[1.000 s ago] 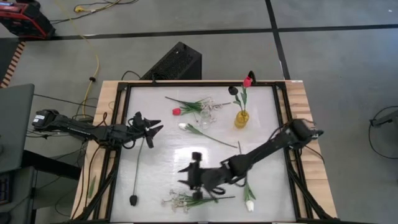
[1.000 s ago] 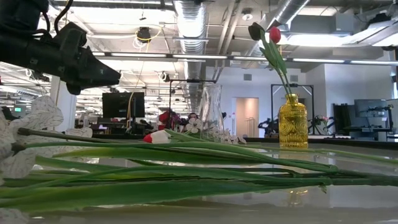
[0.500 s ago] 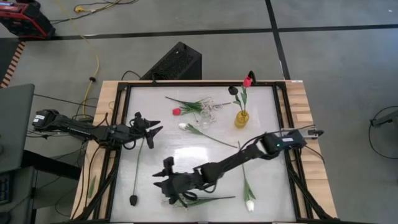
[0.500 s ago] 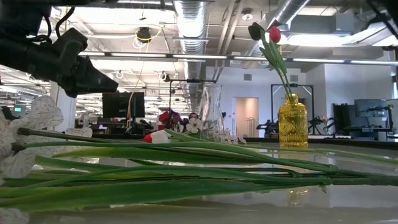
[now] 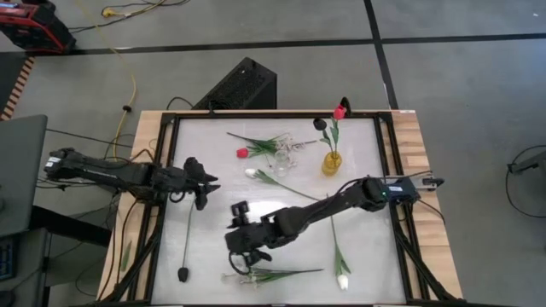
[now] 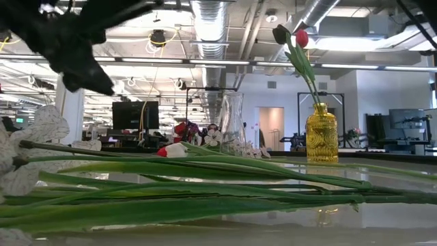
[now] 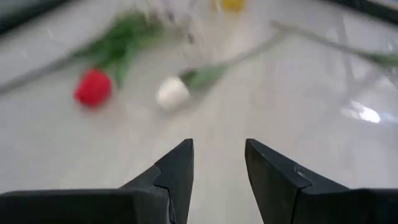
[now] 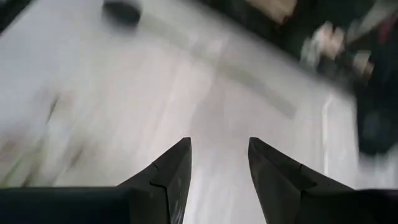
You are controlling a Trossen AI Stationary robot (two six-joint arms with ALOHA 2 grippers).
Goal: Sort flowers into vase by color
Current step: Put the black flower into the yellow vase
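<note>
In the high view a yellow vase [image 5: 331, 162] holds a red tulip [image 5: 339, 112] and a dark bloom [image 5: 319, 124]. A clear vase [image 5: 283, 152] stands beside it. Lying on the table are a red tulip [image 5: 242, 153], a white tulip [image 5: 252, 173], a second white tulip [image 5: 342, 280], a dark purple bloom [image 5: 182, 274] on a long stem, and a sprig of white blossoms [image 5: 243, 275]. My left gripper [image 5: 203, 182] is open above the table's left part and faces the red tulip [image 7: 93, 87] and white tulip [image 7: 172, 92]. My right gripper [image 5: 239, 254] is open well above the table, to the far side of the sprig.
A black frame [image 5: 166, 119] rims the white table top. Bare table lies between the two grippers and right of the yellow vase. In the low view green stems [image 6: 205, 184] lie across the near foreground, with the yellow vase [image 6: 321, 133] behind them.
My right gripper has swept from the table's near middle toward the left along the near edge, then drawn back a little toward the far edge, staying open. My left gripper has turned somewhat and edged toward the table's middle.
</note>
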